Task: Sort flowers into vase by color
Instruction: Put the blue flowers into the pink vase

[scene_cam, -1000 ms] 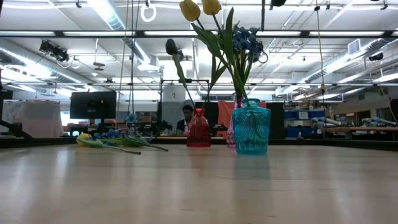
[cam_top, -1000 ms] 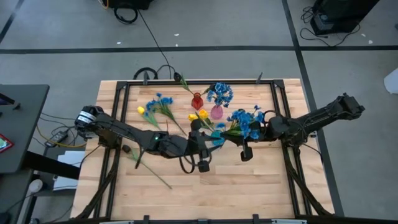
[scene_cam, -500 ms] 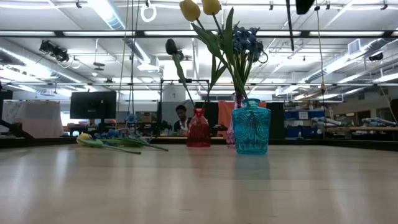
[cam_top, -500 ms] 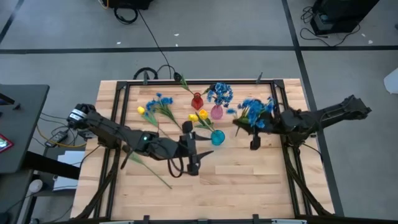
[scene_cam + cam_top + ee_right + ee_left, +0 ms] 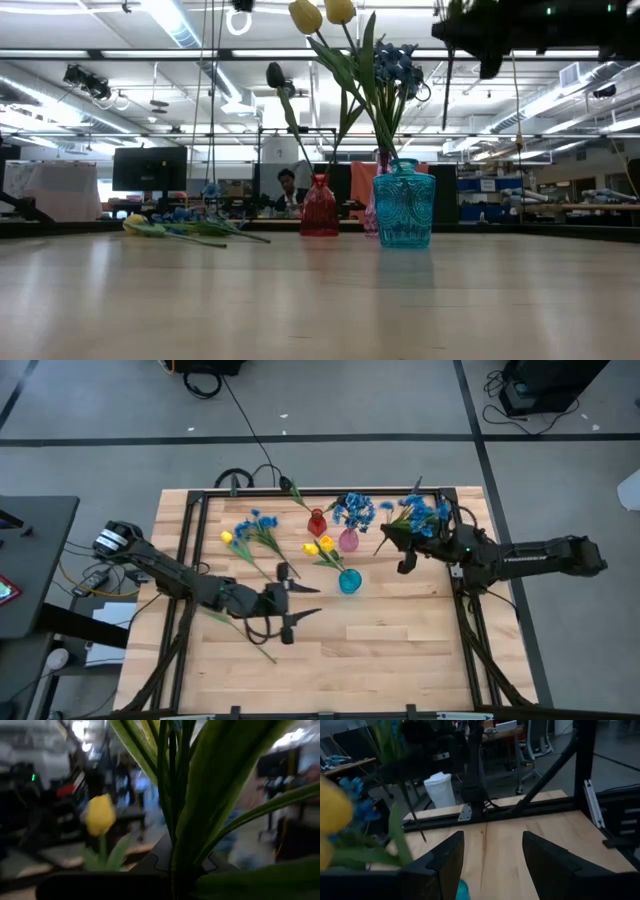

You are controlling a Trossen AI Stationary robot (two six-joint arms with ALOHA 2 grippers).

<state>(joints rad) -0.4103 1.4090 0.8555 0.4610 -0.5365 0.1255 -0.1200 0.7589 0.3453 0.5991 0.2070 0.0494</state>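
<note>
Right tool (image 5: 408, 553) pinching bushy blue-blossom spray (image 5: 418, 516) near far right of wooden surface (image 5: 400, 650), left tool (image 5: 297, 602) spread and empty: lower stem-first, plumb, into pink glass vase (image 5: 348, 541) already holding blue blooms.

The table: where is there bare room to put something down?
The near half of the table, in front of the teal vase, is bare wood right of the left gripper. The far strip is crowded: red vase, pink vase, loose flowers.
</note>
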